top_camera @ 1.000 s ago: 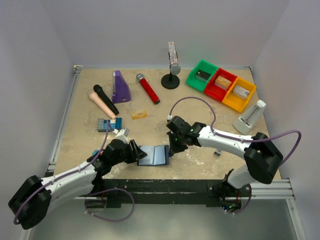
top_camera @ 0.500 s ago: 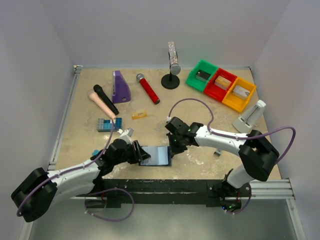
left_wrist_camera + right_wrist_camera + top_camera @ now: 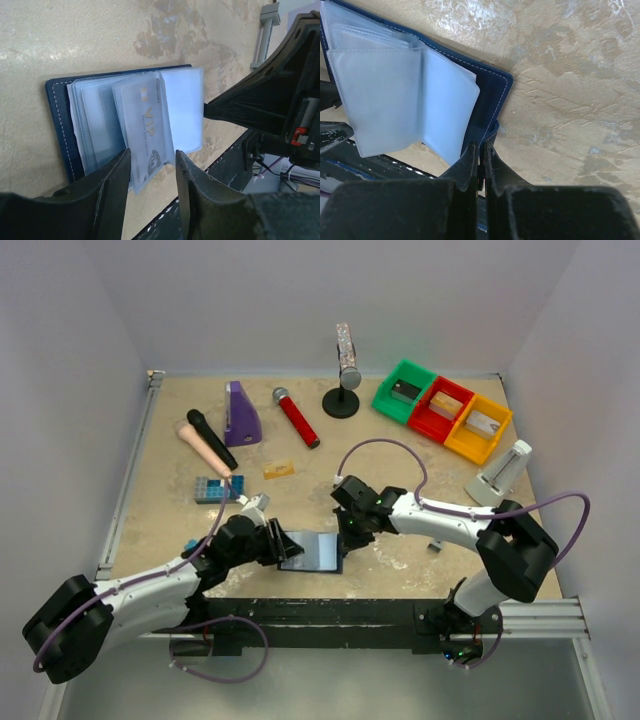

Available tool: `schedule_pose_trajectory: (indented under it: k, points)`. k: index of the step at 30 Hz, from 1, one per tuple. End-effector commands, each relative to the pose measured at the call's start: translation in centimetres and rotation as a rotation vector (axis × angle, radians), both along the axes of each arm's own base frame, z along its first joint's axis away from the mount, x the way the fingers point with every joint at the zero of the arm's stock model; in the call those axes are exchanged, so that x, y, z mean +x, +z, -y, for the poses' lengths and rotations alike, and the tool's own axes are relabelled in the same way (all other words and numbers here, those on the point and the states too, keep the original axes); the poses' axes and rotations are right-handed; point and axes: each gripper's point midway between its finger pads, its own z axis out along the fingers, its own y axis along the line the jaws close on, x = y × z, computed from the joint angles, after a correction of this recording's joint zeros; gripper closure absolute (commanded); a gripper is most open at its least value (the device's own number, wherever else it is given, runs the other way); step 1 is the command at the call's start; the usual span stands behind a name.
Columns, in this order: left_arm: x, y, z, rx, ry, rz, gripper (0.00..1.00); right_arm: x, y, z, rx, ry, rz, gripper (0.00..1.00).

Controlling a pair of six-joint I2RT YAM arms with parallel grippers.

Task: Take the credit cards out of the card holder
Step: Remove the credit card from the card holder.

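The card holder (image 3: pixel 318 551) lies open near the table's front edge, navy cover (image 3: pixel 56 120) down and pale clear sleeves fanned out. A silvery-white card (image 3: pixel 146 131) printed "VIP" sticks out of one sleeve. My left gripper (image 3: pixel 281 544) is open at the holder's left side, and its fingers (image 3: pixel 114 187) straddle that card's lower end without pinching it. My right gripper (image 3: pixel 345 536) is shut on the holder's navy snap tab (image 3: pixel 492 131) at the right edge, pinning it. An orange-gold card (image 3: pixel 278 470) lies loose on the table farther back.
A studded blue brick block (image 3: pixel 218 488) sits behind the left arm. Farther back are a black microphone (image 3: pixel 211 438), a red microphone (image 3: pixel 297 417), a purple wedge (image 3: pixel 241 413) and a stand (image 3: pixel 345 370). Green, red and yellow bins (image 3: pixel 440 408) stand at the back right. The black front rail (image 3: pixel 330 612) runs just below the holder.
My left gripper has slid a little to the right, onto the holder's left side. The right gripper has kept its pinch on the tab, shifting only slightly.
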Motion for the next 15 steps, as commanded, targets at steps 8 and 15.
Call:
schedule_pose_trajectory:
  k: [8, 15]
  points:
    - [1.4, 4.5, 3.2, -0.065, -0.086, 0.086, 0.55, -0.2, 0.0, -1.1, 0.051, 0.008, -0.006, 1.0]
    - [1.6, 3.8, 1.8, -0.016, -0.029, 0.085, 0.55, -0.3, 0.1, -0.5, 0.031, 0.008, 0.001, 1.0]
